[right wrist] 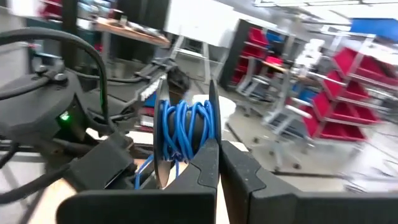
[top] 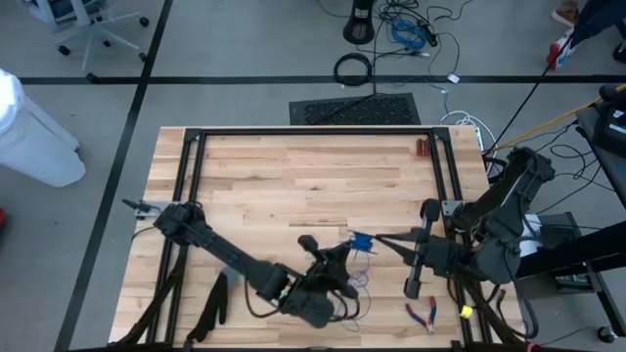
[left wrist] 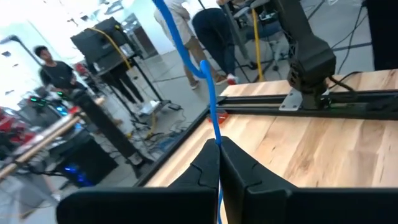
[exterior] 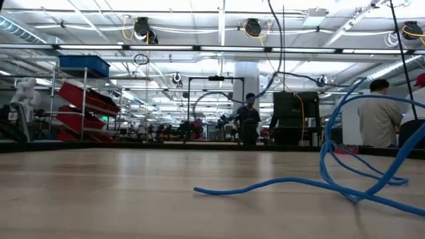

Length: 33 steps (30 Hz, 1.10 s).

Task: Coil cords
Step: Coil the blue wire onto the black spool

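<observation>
On the wooden desk point(top: 293, 186), toward its near edge, both dark arms meet around a single blue cord point(exterior: 345, 189). The left arm reaches in from the desk's left side, and the left gripper point(top: 337, 262) sits near the middle of the near edge; its wrist view shows its fingers point(left wrist: 202, 177) clenched on the cord, which rises from between them as one kinked strand slanting up and away. The right arm comes from the right side, and the right gripper point(top: 383, 239) points toward the left one, just beside it. Its fingers point(right wrist: 208, 168) are clenched too, and just past their tips the cord is wound in several turns around a dark spool-like core point(right wrist: 186, 134); whether they pinch the bundle itself or only touch it I cannot tell. In the low view, the slack lies in loose loops on the desk and climbs out of sight. The relation that matters is this: the free strand runs from the left fingers toward the bundle at the right fingers, so its long axis lies roughly along the line between the two grippers. The left gripper holds the feed; the right holds the coil. Red pliers point(top: 423, 315) lie near the right arm's base, apart from the work.
</observation>
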Each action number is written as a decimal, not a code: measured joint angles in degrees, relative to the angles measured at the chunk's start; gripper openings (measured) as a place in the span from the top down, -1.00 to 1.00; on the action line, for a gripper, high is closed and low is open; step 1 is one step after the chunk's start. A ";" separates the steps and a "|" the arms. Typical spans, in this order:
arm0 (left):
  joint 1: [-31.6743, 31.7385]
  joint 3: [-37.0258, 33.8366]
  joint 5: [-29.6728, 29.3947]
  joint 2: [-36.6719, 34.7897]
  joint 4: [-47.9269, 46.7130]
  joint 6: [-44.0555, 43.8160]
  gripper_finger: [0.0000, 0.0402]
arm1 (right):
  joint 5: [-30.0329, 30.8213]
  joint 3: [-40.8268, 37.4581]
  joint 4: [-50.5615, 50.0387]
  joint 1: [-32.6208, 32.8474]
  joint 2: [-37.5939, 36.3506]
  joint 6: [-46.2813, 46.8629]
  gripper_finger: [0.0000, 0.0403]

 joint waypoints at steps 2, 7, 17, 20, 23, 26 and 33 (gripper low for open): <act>0.82 0.00 2.18 0.00 1.08 -0.01 0.99 | 2.78 0.00 0.61 -0.31 0.54 -0.65 1.00; 1.68 0.00 6.33 0.00 3.28 0.03 0.99 | 6.44 0.00 1.39 -1.91 1.60 -1.26 1.00; 1.16 0.00 7.01 0.00 12.52 10.02 0.99 | 7.03 0.00 1.60 -5.88 4.91 -1.00 1.00; 0.46 0.00 7.00 -0.02 15.81 14.09 0.99 | 6.89 0.00 1.60 -6.78 5.75 -1.09 1.00; -0.55 0.00 6.61 -0.02 17.72 17.40 0.99 | 6.82 0.00 1.53 -7.35 6.11 -1.58 1.00; -1.93 0.00 4.80 -0.02 20.14 21.37 0.99 | 6.26 0.00 1.55 -7.38 6.07 -1.99 1.00; -4.77 0.00 -2.65 -1.87 26.84 34.00 0.99 | 2.24 0.00 1.12 -7.22 6.07 -0.50 1.00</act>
